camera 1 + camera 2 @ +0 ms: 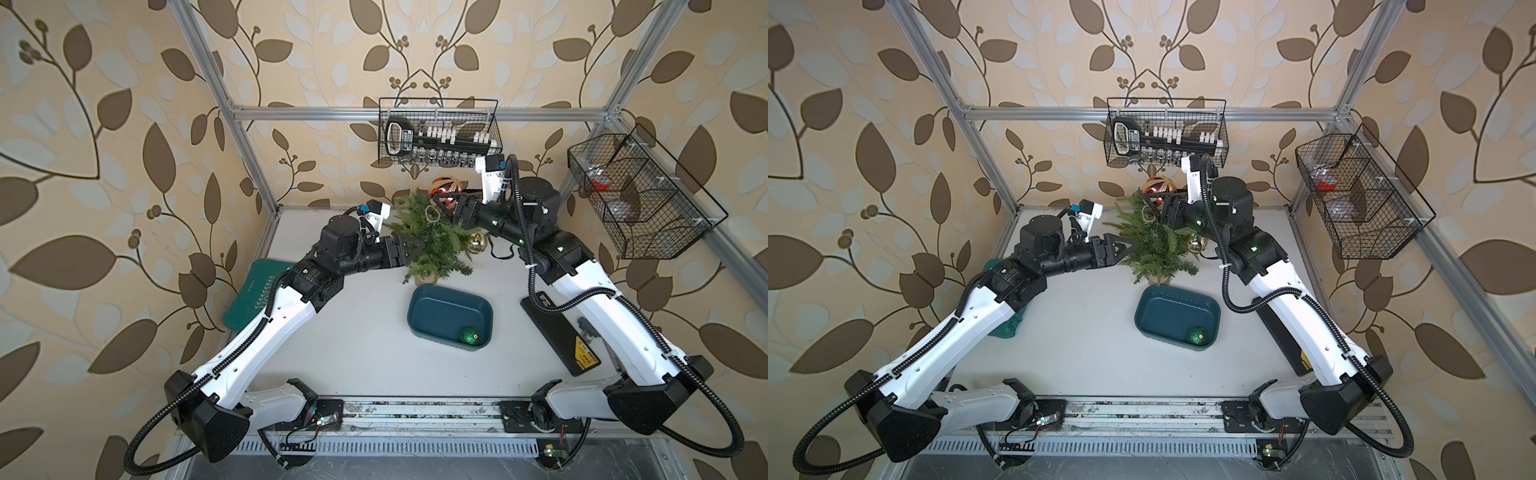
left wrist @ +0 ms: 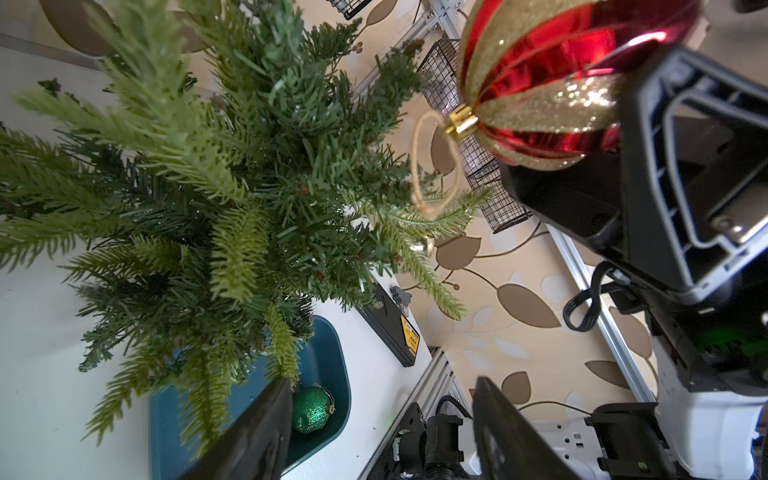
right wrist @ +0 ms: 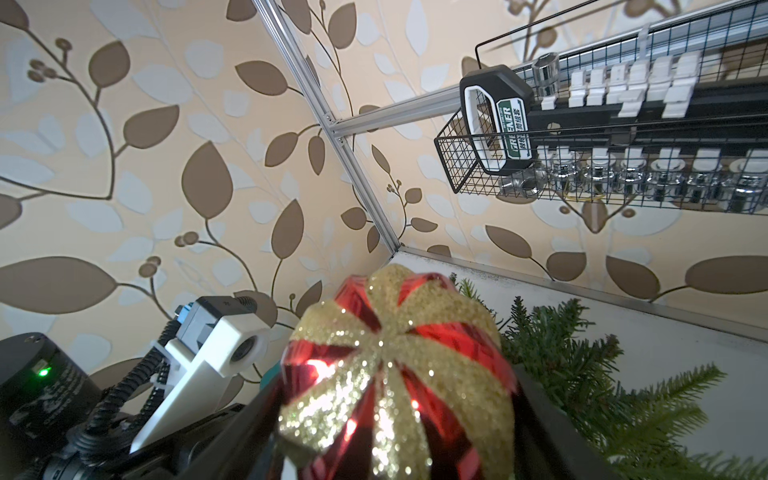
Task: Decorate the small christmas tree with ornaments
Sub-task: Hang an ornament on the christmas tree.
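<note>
Tray (image 1: 451,288), teal, nearest: green ornament (image 1: 470,336) lies in its corner, not yet hung. Small christmas tree (image 1: 432,245) stands upright behind, gold ornament (image 1: 477,243) among its lower branches. Left gripper (image 1: 417,245) is empty, fingers parted at the foliage, probably to steady it. Right gripper (image 1: 448,203), farthest, clamps the red ornament (image 1: 444,186) by its body, leaving the string loop (image 1: 432,213) free over the treetop for hooking.

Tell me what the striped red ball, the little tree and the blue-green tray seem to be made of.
Red ball: probably thin plastic or glass, mirror-glossy red with gritty gold glitter stripes and a gold metal-looking cap. Tree: likely moulded plastic needles, some lighter and thicker, others dark, thin and flat. Tray: looks like smooth plastic, with rounded corners and a soft sheen.
</note>
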Robot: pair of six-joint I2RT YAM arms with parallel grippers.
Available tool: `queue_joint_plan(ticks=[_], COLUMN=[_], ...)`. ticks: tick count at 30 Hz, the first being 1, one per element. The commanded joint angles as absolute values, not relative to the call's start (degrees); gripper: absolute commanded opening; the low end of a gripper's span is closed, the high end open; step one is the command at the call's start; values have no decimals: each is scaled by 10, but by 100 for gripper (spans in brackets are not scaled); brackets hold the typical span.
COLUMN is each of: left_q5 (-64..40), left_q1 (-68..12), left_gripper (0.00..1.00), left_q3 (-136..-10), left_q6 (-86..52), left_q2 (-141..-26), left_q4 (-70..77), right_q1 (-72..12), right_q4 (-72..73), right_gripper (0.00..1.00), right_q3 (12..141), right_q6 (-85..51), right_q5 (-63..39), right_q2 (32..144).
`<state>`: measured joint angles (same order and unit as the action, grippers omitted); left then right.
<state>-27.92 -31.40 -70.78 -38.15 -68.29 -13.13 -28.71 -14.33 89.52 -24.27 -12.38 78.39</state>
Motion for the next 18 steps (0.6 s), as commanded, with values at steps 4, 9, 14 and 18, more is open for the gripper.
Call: queue_joint_plan(ticks=[4,9,14,18], left_q5=[-279,-281,-276,-270], left_q1=[-308,-308,-308,-308], left_gripper=[74,69,62,56], left_q3=[-743,-756,-764,-775], left_q6=[-379,-385,-386,-385], left_q2=[-686,-702,-719,-734], left_q4=[-93,-81,-79,-79], right_q1=[-285,-286,-285,-286], right_q4=[-116,-113,-107,-105], right_gripper=[60,60,60,60], right_q3=[867,860,845,829], right_q6=[-258,-259,-263,-268], right_q5=[-145,-142,-125,-114], right_q2=[764,763,750,735])
